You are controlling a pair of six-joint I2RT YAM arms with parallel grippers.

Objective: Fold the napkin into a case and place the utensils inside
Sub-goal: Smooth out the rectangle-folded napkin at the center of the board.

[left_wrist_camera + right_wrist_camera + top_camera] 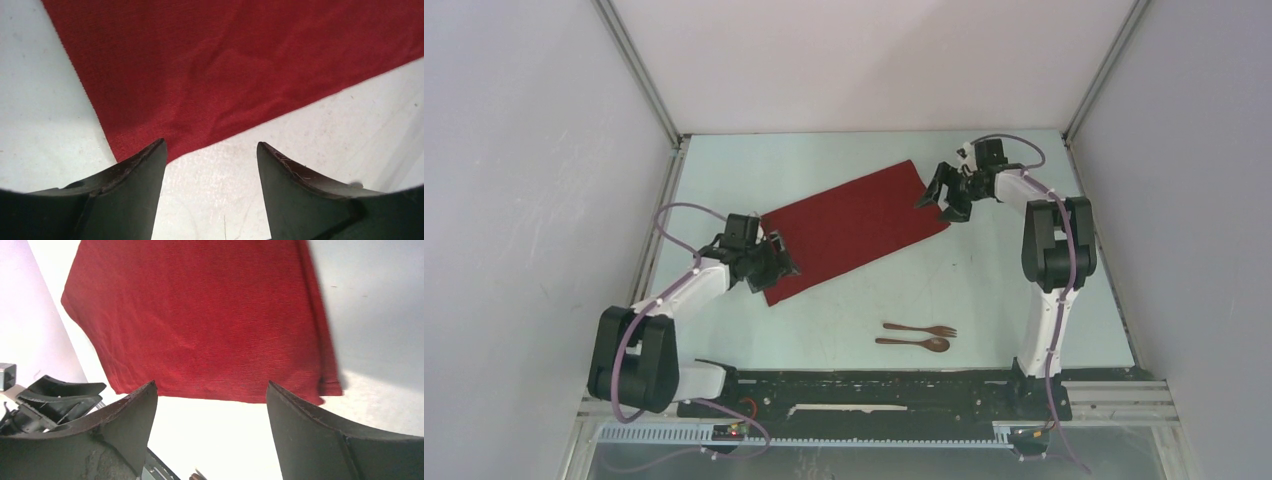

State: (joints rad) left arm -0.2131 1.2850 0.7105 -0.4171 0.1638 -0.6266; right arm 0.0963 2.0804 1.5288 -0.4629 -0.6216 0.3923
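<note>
the napkin (854, 230) lay flat on the pale table (844, 315) as a long dark red rectangle, set on a slant. the left gripper (778, 262) sat at the napkin's near left end, jaws apart over bare table just off the cloth's corner, holding nothing. the right gripper (941, 199) was at the napkin's far right end, jaws wide apart and empty, just off that short edge. the fork (921, 329) and spoon (914, 343) lay side by side on the near side of the napkin, well apart from it, with only bare table between. white walls (864, 60) closed in beyond the napkin.
</note>
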